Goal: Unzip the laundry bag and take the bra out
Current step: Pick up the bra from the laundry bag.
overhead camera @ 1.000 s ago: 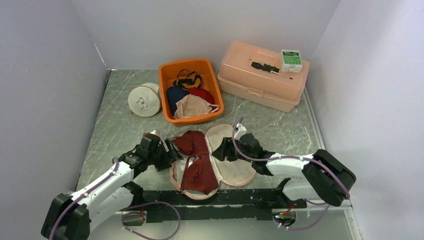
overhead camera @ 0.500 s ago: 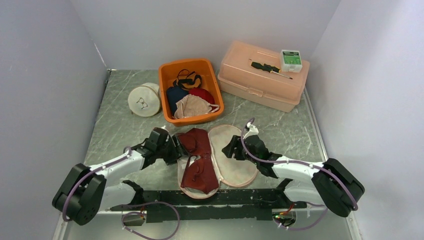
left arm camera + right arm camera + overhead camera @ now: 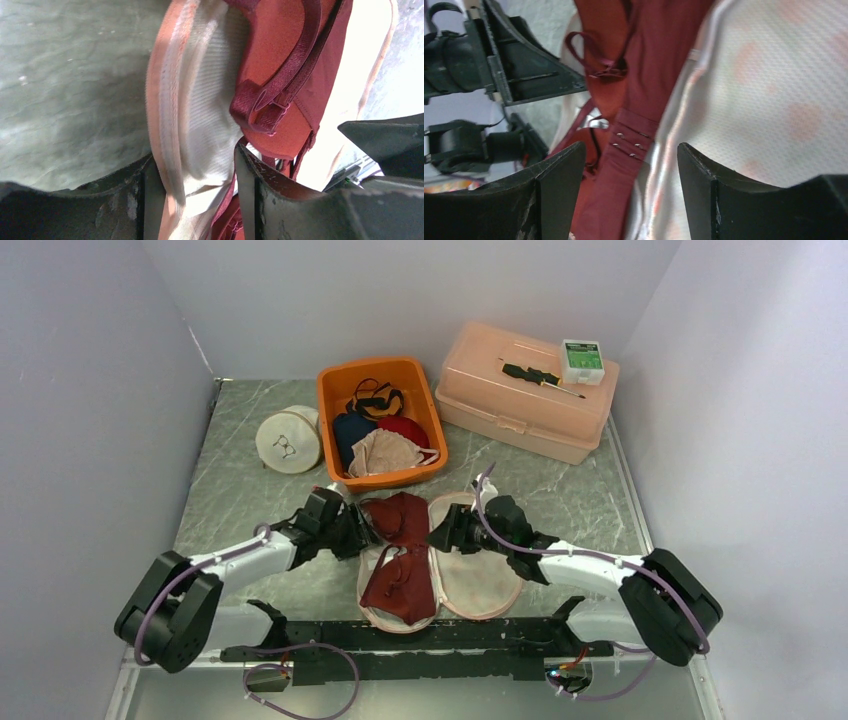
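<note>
The laundry bag (image 3: 480, 578) lies unzipped and spread flat in two oval halves of pale mesh with a peach rim. The dark red bra (image 3: 402, 570) rests on its left half. My left gripper (image 3: 358, 531) is at the bag's left edge. In the left wrist view its jaws (image 3: 195, 155) stand apart with the peach rim (image 3: 164, 100) and bunched mesh between them, the bra (image 3: 280, 75) just beyond. My right gripper (image 3: 441, 536) hovers open over the bag's middle. Its fingers (image 3: 631, 147) straddle the bra's hook band (image 3: 631, 142) and the mesh (image 3: 774, 90).
An orange bin (image 3: 328, 420) holding several garments stands just behind the bag. A round white pouch (image 3: 288, 443) sits to its left. A pink lidded box (image 3: 520, 405) at the back right carries a screwdriver (image 3: 541, 377) and a small green-and-white box (image 3: 582, 358). Walls close in left and right.
My left gripper has moved right onto the bag's left rim and its jaws have narrowed. My right gripper has risen a little over the bag's middle, opening slightly.
</note>
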`<state>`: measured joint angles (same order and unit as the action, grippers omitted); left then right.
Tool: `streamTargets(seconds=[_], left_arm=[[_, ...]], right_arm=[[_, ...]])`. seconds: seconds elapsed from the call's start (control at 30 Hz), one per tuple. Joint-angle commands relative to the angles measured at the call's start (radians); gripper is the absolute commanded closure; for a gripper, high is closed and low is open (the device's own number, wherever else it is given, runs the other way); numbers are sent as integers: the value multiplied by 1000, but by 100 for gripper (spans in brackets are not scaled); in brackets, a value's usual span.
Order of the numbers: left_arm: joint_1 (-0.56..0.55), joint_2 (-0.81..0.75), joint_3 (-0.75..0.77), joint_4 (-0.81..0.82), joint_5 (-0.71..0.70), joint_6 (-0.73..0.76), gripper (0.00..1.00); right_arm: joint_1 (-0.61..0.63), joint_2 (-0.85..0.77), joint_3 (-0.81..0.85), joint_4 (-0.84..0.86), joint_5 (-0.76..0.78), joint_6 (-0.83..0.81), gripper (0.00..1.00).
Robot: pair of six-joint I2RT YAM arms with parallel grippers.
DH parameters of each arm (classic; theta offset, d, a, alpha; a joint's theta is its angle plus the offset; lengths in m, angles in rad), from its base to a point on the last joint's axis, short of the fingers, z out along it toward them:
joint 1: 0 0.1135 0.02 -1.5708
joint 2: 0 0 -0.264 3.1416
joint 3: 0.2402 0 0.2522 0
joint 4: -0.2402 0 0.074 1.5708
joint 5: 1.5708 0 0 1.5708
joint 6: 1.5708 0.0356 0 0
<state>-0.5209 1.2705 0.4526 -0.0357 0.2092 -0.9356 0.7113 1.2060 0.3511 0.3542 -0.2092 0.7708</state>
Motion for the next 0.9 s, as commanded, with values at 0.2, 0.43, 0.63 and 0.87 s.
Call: streamTargets(seconds=[0.2,0.43,0.63,0.87], left_arm=[[-2,-173,-38,-190,-104,27,41],[-2,-92,-58,-124,-96,18,49],[-4,-50,-74,-121,-143,-9,63],[-4,-45,-116,-97,-149,-30,73]], right_arm=[[-4,69,52,119,-120,91,32],[0,80,23,163,-119,132,32],[20,85,40,136,-106,127,32],[37,159,69,125,-104,134,32]])
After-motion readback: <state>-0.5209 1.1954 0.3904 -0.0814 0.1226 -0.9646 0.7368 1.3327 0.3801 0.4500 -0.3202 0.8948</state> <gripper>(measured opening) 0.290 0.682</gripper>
